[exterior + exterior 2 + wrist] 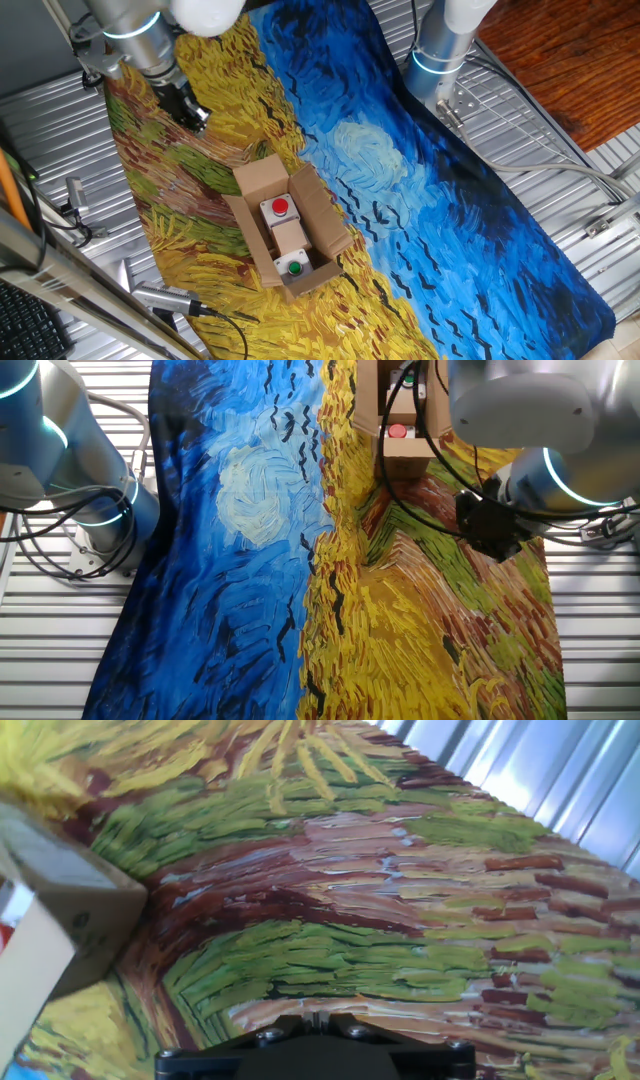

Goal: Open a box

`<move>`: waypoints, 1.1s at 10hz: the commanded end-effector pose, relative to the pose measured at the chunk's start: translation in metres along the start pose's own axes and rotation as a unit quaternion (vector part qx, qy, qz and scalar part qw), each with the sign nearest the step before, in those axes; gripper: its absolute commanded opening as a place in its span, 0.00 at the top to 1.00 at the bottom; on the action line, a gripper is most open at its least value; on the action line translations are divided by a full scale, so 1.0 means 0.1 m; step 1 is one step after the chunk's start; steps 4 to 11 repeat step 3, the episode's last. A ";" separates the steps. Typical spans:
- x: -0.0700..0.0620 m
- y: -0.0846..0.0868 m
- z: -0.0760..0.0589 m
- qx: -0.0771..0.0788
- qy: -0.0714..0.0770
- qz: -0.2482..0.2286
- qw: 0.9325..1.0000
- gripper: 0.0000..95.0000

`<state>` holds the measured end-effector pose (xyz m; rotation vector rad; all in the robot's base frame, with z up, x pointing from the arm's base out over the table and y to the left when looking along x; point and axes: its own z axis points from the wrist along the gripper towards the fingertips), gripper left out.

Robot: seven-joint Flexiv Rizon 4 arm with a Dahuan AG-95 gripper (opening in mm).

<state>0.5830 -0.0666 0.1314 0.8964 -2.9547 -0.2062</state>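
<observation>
The brown cardboard box [322, 216] stands on the painted cloth with its flaps spread open. Inside it is a tan insert with a red button [280, 208] and a green button [294, 267]. In the other fixed view the box [402, 448] is at the top edge, partly hidden behind cables. In the hand view one corner of the box [82, 908] shows at the left. My gripper [192, 114] hangs above the cloth, well apart from the box, with its fingers together and nothing between them. It also shows in the other fixed view [490, 526] and at the bottom of the hand view [318, 1016].
A cloth printed like a painting [420, 200] covers the ribbed metal table [560, 190]. A second arm's base [440, 48] stands at the far edge. A pen-like tool [170, 300] and cables lie by the cloth's near left edge.
</observation>
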 end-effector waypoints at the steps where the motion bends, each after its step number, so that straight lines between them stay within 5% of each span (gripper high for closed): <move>1: -0.01 -0.01 0.01 0.007 0.005 0.005 1.000 1.00; 11: -0.01 -0.01 0.01 0.008 0.005 0.006 1.000 1.00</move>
